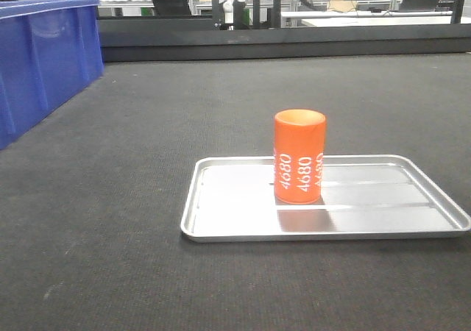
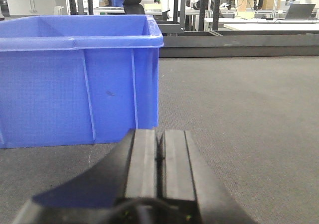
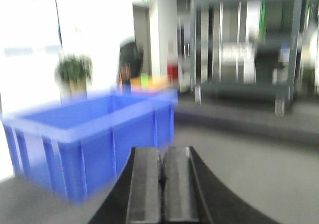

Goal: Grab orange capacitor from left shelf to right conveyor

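The orange capacitor [image 1: 299,157], printed with white "4680", stands upright in a shallow silver tray [image 1: 221,221]. The tray lies on a wide dark textured belt surface [image 1: 132,169]. A steel shelf is in the background of the right wrist view. No gripper shows in the front view. In the left wrist view my left gripper [image 2: 159,132] is shut and empty, low over the same dark surface [image 2: 239,114]. In the blurred right wrist view my right gripper [image 3: 162,150] is shut and empty. The capacitor shows in neither wrist view.
A blue plastic bin [image 1: 40,55] stands at the belt's left side. It fills the left half of the left wrist view [image 2: 75,79], just ahead of the fingers. A blue bin [image 3: 89,134] sits left of the right gripper. A black rail [image 1: 294,40] bounds the far edge.
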